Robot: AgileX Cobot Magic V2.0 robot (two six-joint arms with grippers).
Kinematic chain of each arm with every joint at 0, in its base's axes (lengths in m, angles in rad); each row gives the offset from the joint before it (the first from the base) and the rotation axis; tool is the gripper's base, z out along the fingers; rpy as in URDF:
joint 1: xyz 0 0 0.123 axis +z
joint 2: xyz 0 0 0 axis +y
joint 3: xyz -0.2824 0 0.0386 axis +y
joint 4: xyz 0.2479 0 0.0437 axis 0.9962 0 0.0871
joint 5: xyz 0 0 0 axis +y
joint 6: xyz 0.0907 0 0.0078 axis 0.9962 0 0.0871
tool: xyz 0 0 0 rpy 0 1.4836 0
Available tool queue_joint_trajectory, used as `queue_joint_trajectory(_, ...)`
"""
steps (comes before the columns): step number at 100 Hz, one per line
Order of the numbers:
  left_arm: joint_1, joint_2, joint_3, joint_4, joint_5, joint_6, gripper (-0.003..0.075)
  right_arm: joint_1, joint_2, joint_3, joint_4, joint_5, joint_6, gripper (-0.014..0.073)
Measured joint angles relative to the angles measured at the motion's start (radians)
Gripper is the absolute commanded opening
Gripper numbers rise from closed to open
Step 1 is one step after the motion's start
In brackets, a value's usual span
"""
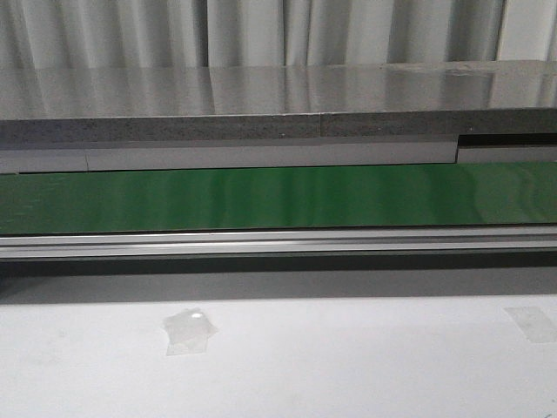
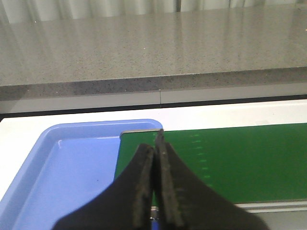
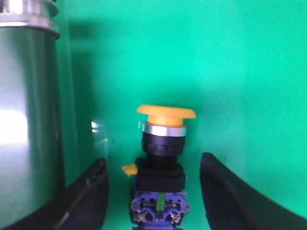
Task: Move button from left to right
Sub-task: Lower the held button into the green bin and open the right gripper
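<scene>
- The button (image 3: pixel 160 167) shows only in the right wrist view — black boxy body, silver collar, yellow-orange head, lying on the green belt (image 3: pixel 230 62) between the right gripper's (image 3: pixel 153 191) fingers (image 3: pixel 91 191).
- Those jaws are spread wide and touch neither side of the body; nothing is grasped.
- A metal roller (image 3: pixel 29 120) lies just beside one finger, so this is presumably near an end of the belt.
- The left gripper (image 2: pixel 154 187) is clenched on nothing, above the belt's edge beside a blue tray (image 2: pixel 62 177).
- The front view shows only bare belt — no arm, no button.
- Risks, as I judge them: closing off-centre could push the body sideways or pinch the small yellow tab; gripping the smooth round collar could let it slip; the finger near the roller might strike it.
</scene>
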Motion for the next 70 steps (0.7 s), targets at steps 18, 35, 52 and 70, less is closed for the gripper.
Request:
queue_joint_trajectory(18, 0.0, 0.0, 0.0, 0.0, 0.0, 0.0, -0.002, 0.0, 0.0, -0.009, -0.002, 0.013, 0.0, 0.0437)
queue_joint_trajectory(35, 0.0, 0.0, 0.0, 0.0, 0.0, 0.0, -0.002, 0.0, 0.0, -0.081, 0.001, 0.082, 0.0, 0.0435)
queue_joint_trajectory(52, 0.0, 0.0, 0.0, 0.0, 0.0, 0.0, -0.002, 0.0, -0.045, -0.134, 0.096, 0.115, 0.0, 0.0435)
queue_joint_trajectory(70, 0.0, 0.0, 0.0, 0.0, 0.0, 0.0, -0.002, 0.047, -0.143, -0.138, 0.165, 0.094, -0.011, 0.0435)
